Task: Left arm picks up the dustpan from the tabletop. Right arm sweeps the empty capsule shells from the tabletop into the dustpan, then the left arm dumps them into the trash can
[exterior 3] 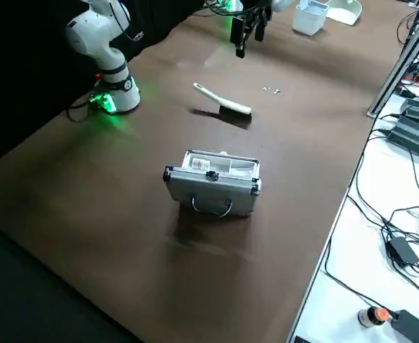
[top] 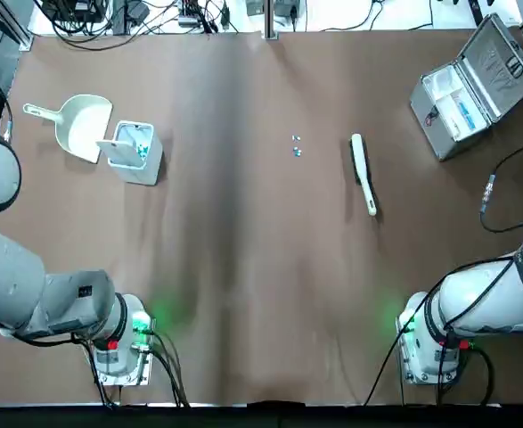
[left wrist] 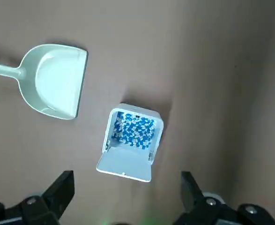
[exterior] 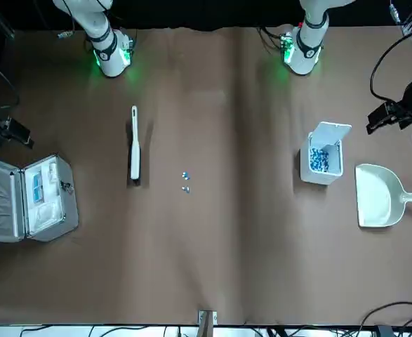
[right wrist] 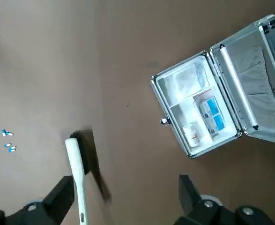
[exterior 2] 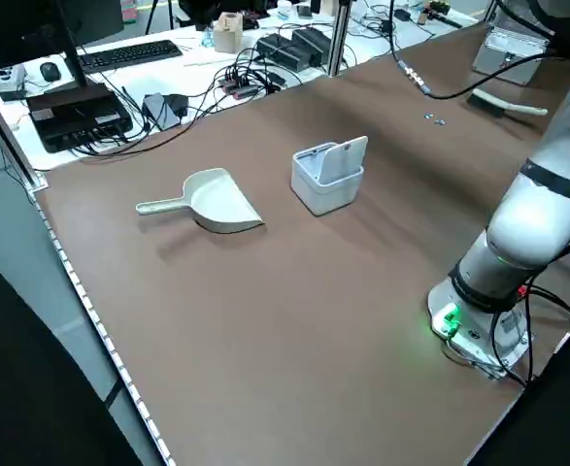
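The cream dustpan [top: 83, 127] lies on the table at the far left, its handle pointing away from the white trash can [top: 134, 152] beside it. The can's flap is up, with blue and white capsules inside [left wrist: 132, 129]. My left gripper [left wrist: 128, 177] hangs open high above the trash can, with the dustpan [left wrist: 57, 82] off to one side, and holds nothing. A few tiny empty capsule shells [top: 296, 146] lie mid-table. My right gripper [right wrist: 125, 183] is open too, high over the white brush [right wrist: 76, 164], with the shells [right wrist: 8, 140] farther off.
The slim white brush [top: 363, 172] lies right of the shells. An open silver metal case [top: 475, 85] stands at the far right. Cables and desk equipment [exterior 2: 110, 87] lie beyond the far edge. Both arm bases [top: 123, 343] sit at the near edge.
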